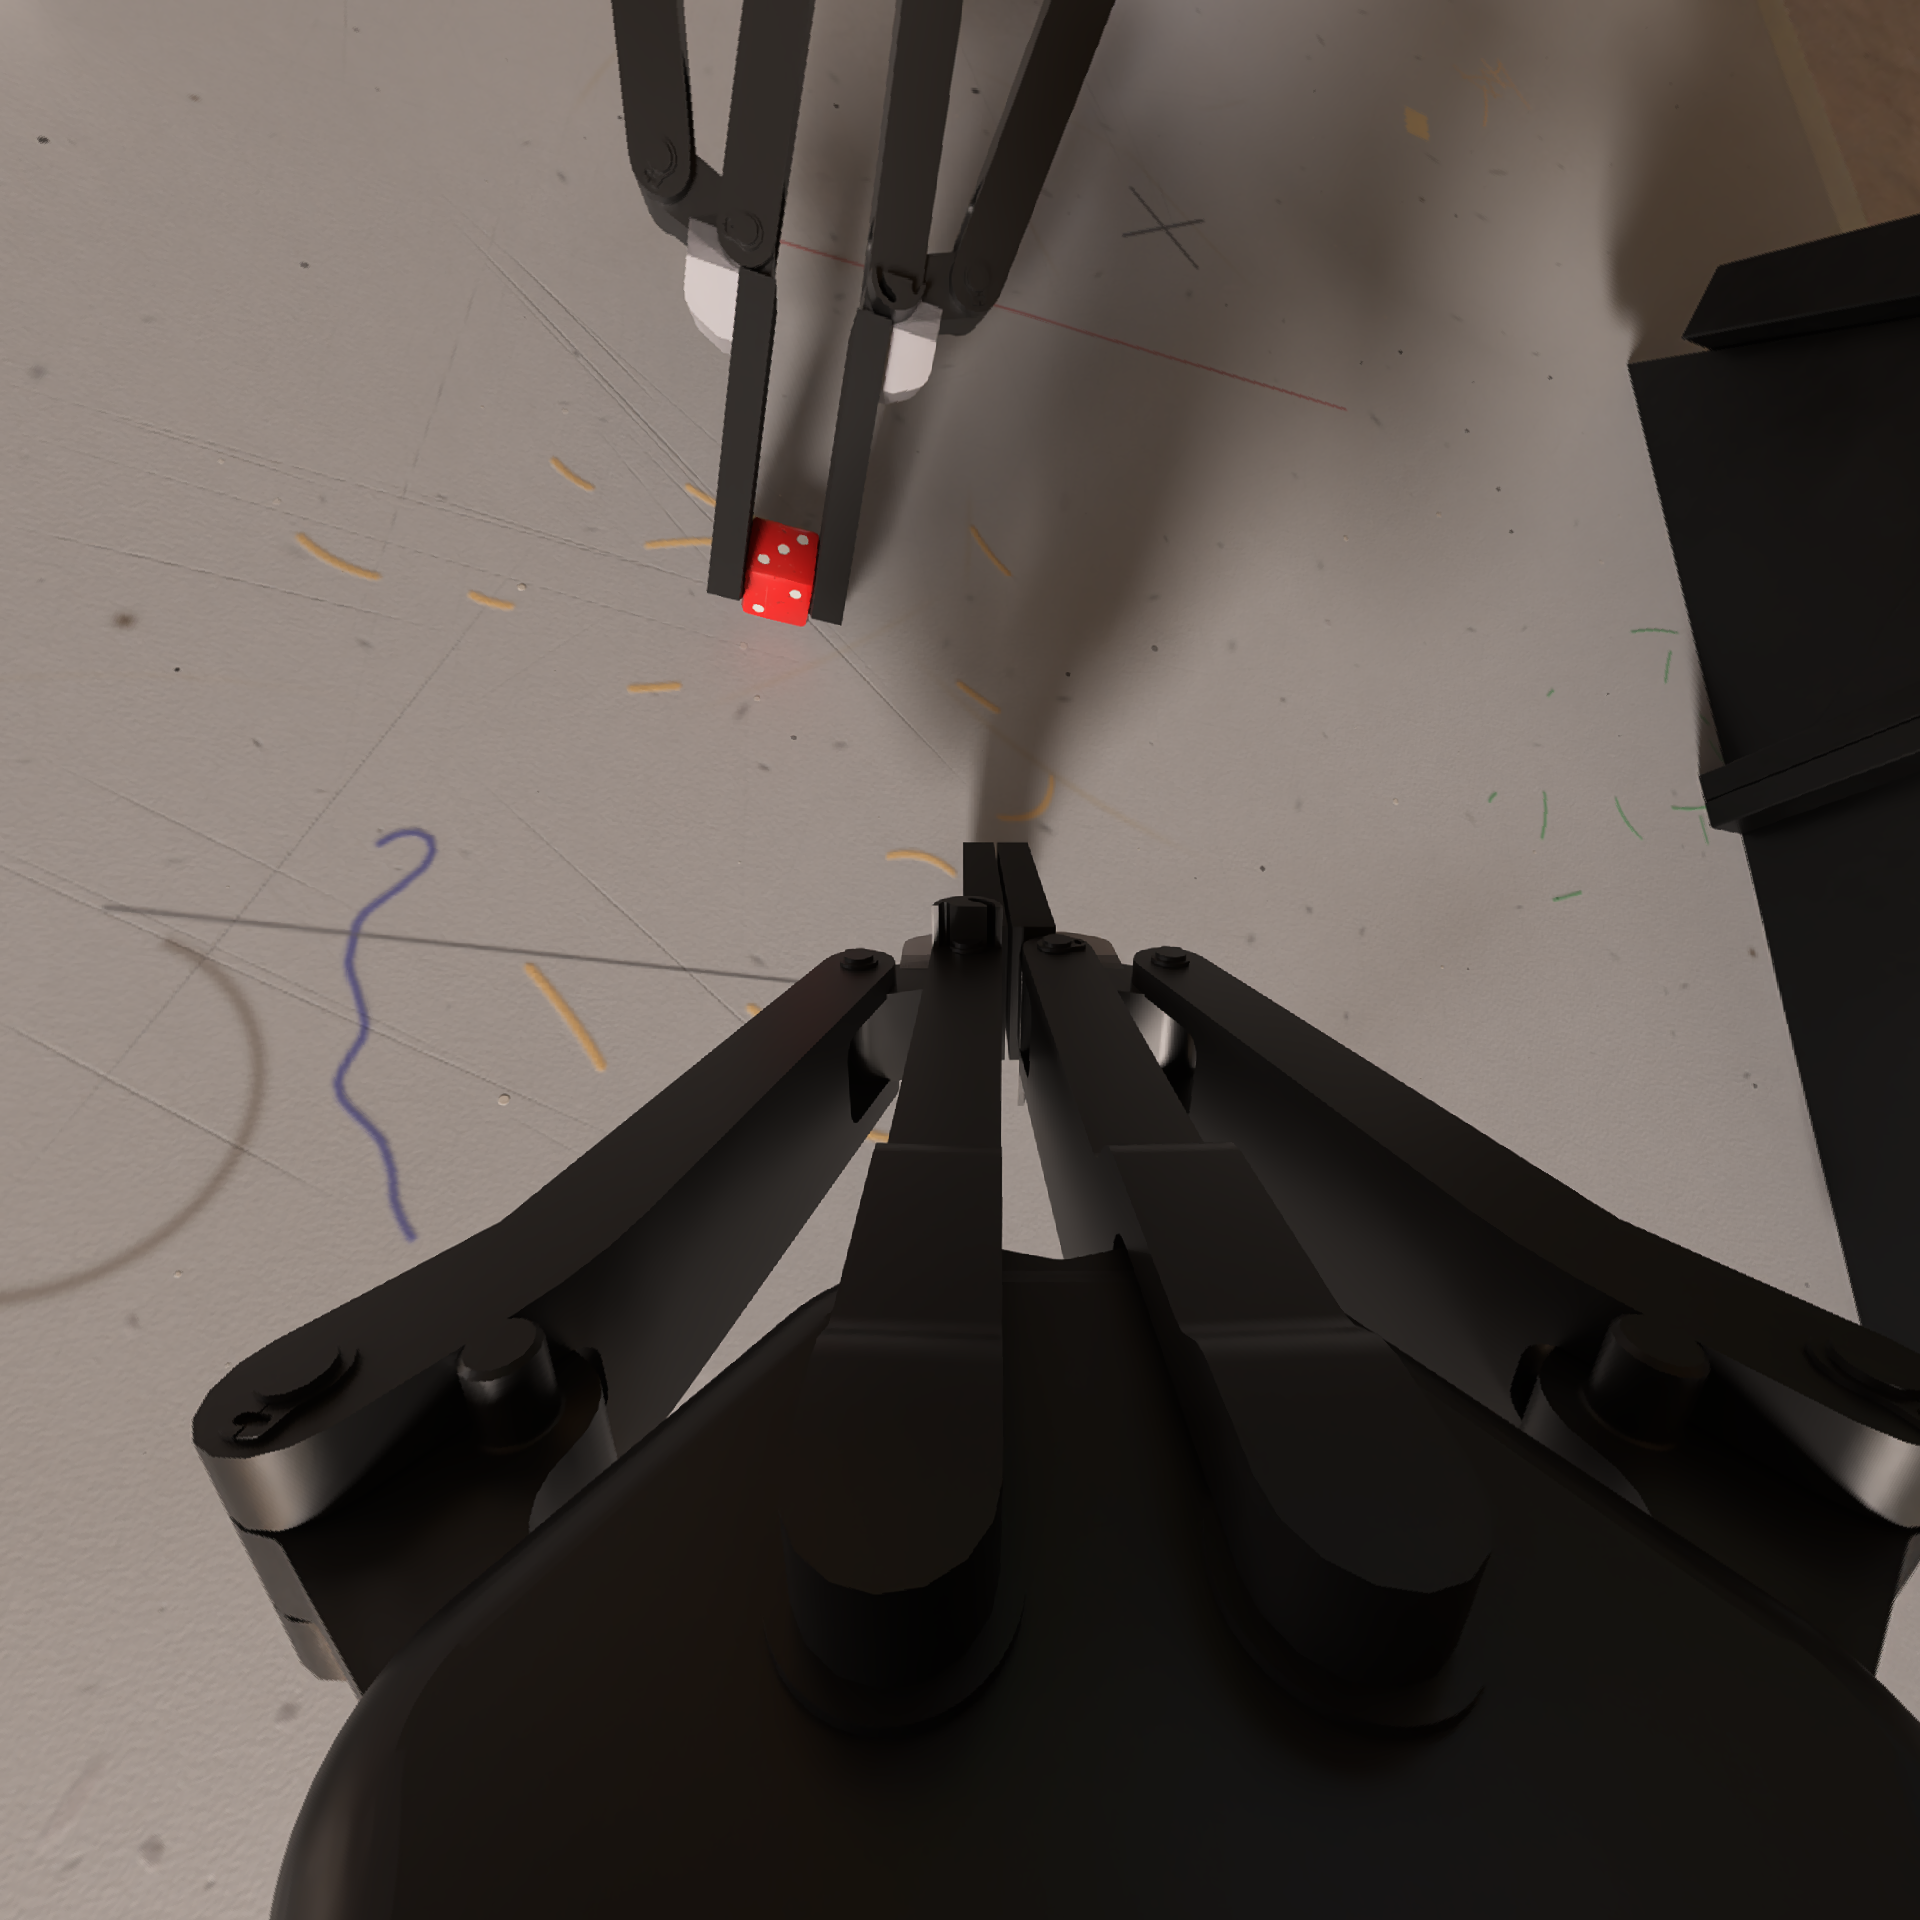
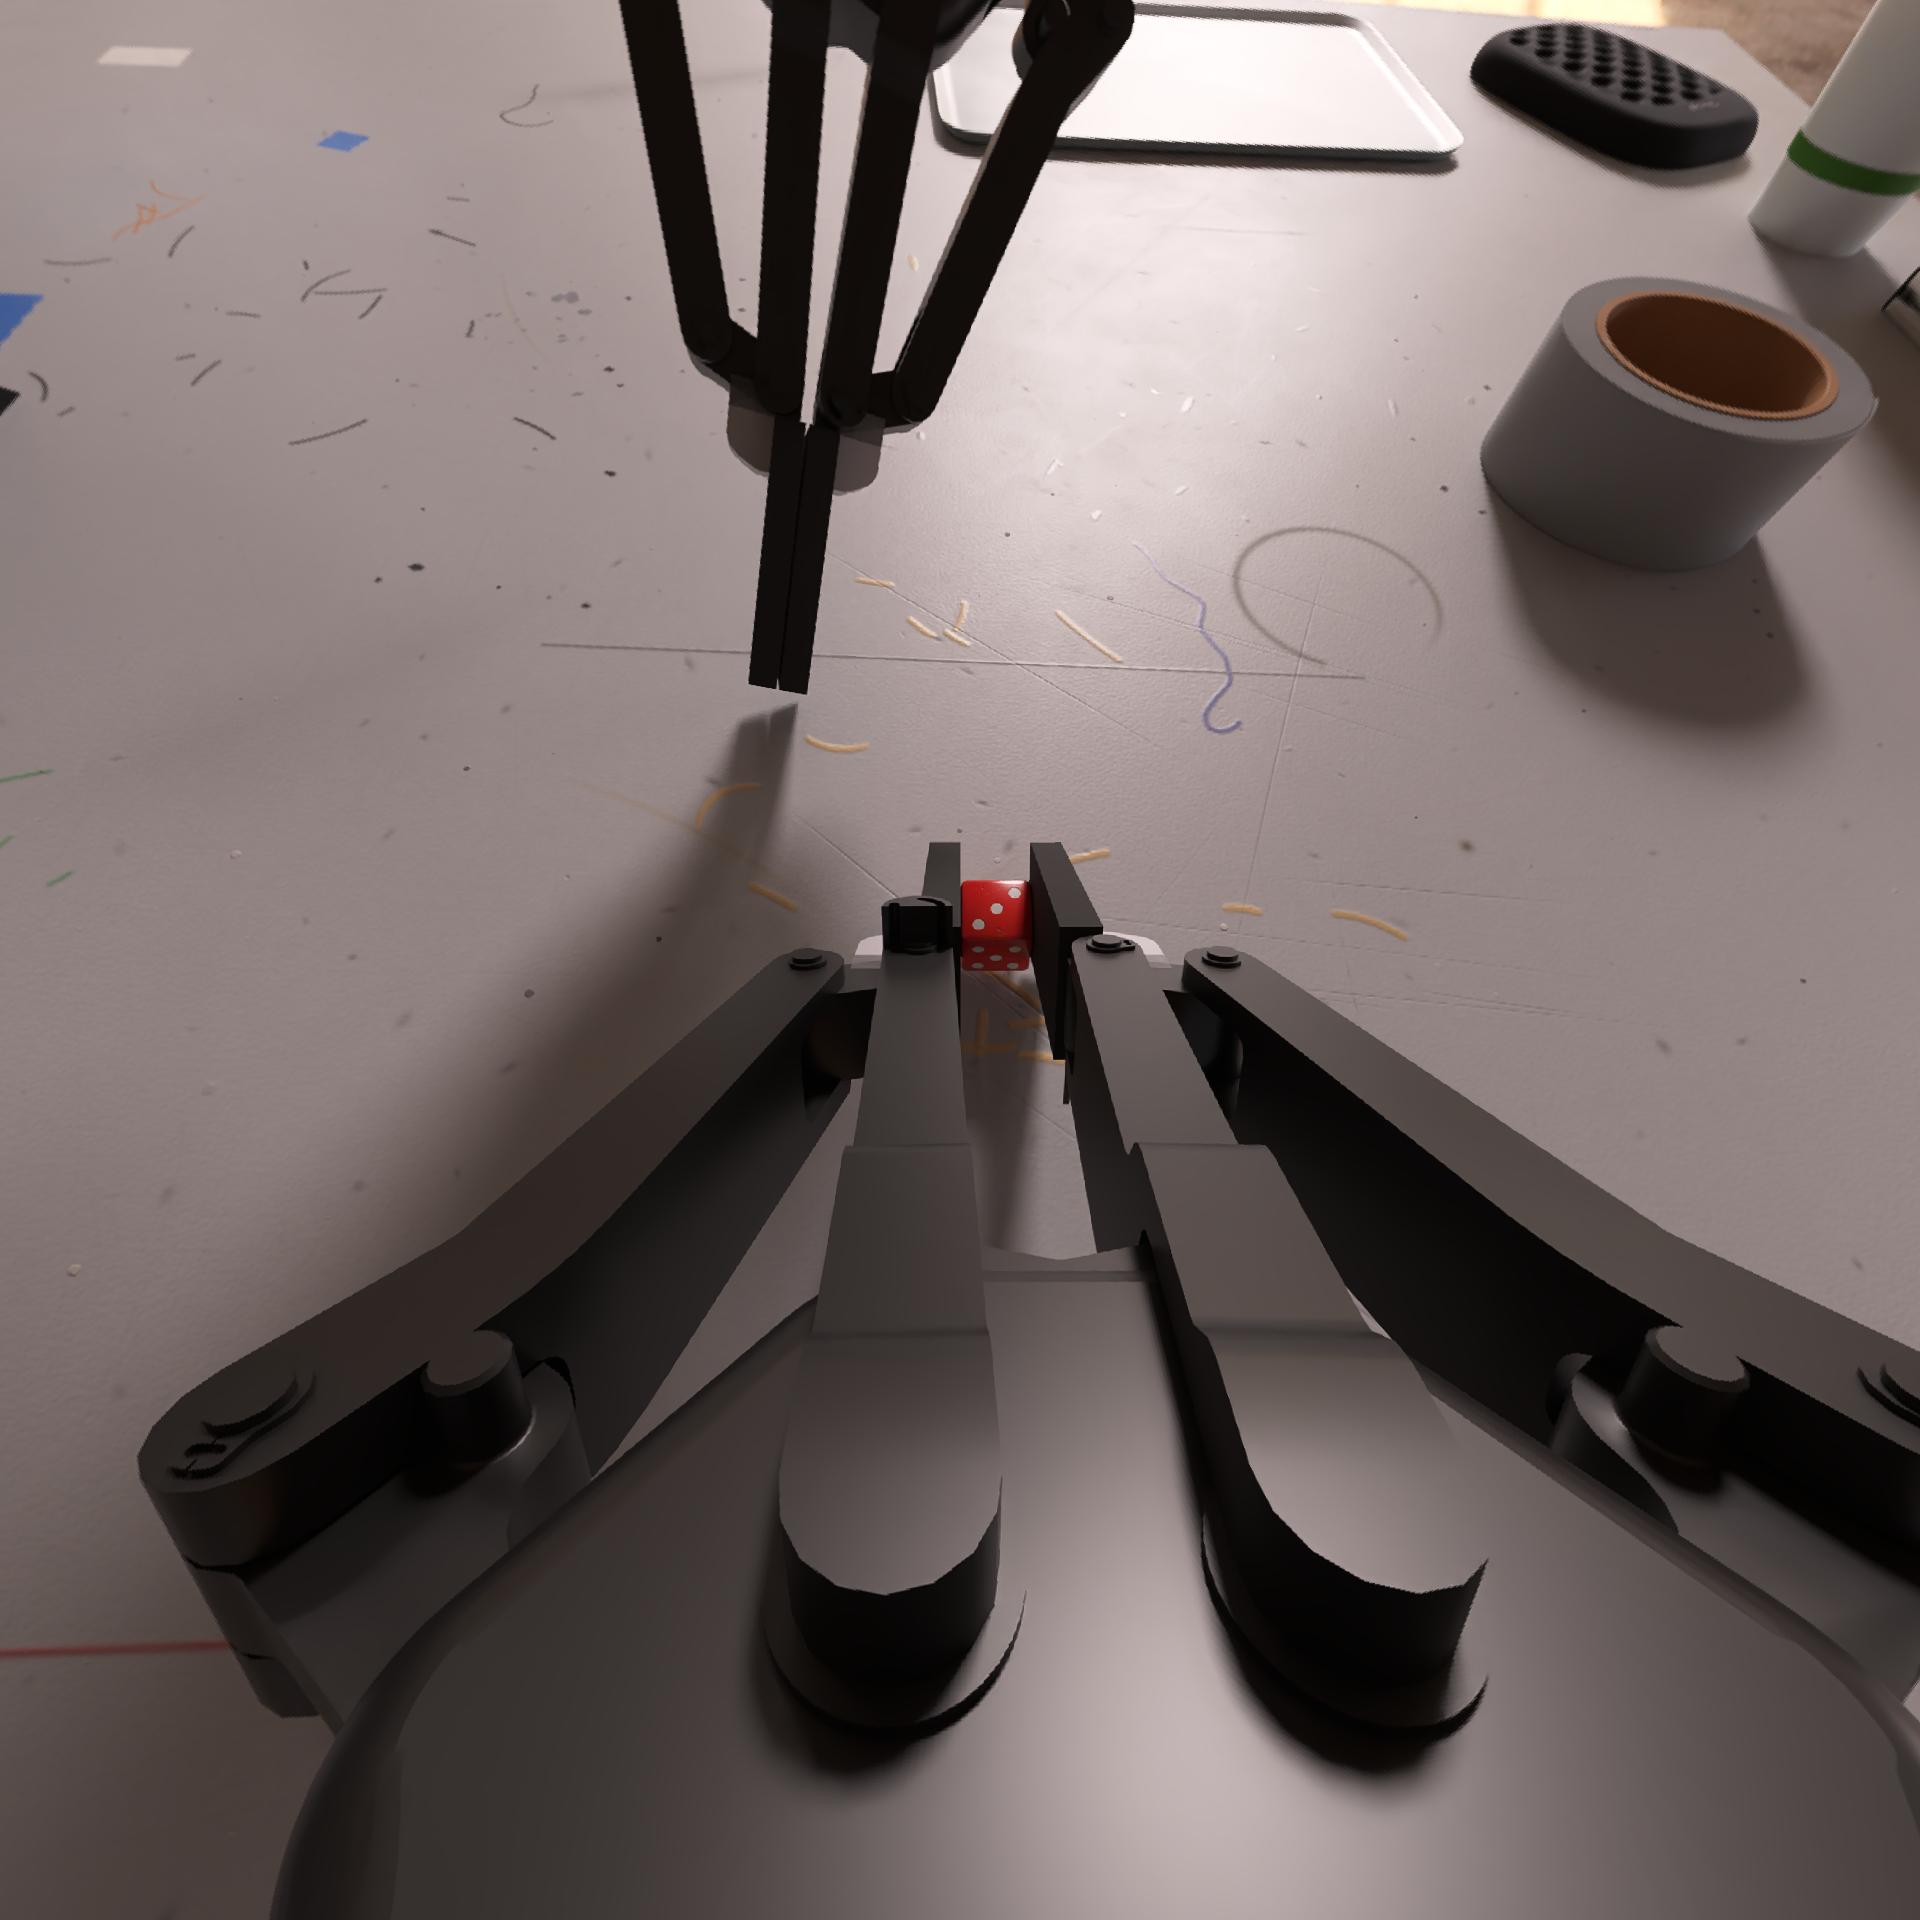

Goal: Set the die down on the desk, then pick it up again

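Observation:
A small red die (image 2: 994,925) with white pips sits between the fingertips of my right gripper (image 2: 995,883), which is shut on it. In the left wrist view the same die (image 1: 779,571) shows at the tips of the right gripper (image 1: 777,608), close over the grey desk (image 1: 312,727). I cannot tell whether it touches the desk. My left gripper (image 1: 995,857) is shut and empty, its fingers pressed together, a short way from the die. It also shows in the right wrist view (image 2: 779,684), hanging above the desk (image 2: 416,623).
A grey tape roll (image 2: 1673,426) stands at the right. A flat silver tray-like base (image 2: 1195,104), a black perforated pad (image 2: 1616,99) and a white tube with a green band (image 2: 1839,177) lie at the far edge. A black box (image 1: 1808,540) stands beside the left gripper.

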### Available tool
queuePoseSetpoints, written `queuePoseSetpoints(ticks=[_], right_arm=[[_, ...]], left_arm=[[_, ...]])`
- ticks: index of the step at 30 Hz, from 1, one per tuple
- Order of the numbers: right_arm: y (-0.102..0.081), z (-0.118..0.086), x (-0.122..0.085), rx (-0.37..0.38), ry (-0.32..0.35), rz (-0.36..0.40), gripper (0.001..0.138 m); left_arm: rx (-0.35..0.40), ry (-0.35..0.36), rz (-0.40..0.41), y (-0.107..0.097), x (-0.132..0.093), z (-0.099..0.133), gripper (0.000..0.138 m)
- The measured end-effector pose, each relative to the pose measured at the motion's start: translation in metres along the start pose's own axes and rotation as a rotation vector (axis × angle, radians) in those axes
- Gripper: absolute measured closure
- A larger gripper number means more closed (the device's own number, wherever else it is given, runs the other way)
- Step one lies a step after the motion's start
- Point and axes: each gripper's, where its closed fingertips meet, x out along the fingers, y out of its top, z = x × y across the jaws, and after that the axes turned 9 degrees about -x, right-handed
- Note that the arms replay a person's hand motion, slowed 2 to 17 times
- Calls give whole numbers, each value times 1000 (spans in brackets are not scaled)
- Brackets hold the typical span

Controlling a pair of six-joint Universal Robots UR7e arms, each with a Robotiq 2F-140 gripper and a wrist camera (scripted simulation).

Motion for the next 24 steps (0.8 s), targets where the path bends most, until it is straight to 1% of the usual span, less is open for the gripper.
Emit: queuePoseSetpoints(ticks=[2,6,8,13,18,21,24], right_arm=[[0,-1,0,-21,-7,0,119],[0,-3,-1,-34,-5,6,100],[0,-3,-2,-27,-2,8,96],[-1,-1,-7,18,10,22,96],[0,5,-9,53,-10,45,100],[-1,6,-7,61,-15,33,104],[-4,5,-4,63,-6,6,106]], left_arm=[[-1,-1,1,0,0,0,138],[0,-2,1,0,0,0,138],[1,-1,1,0,0,0,138],[0,-3,3,0,0,0,138],[-3,-7,5,0,0,0,138],[-4,-9,6,0,0,0,138],[-5,-9,6,0,0,0,138]])
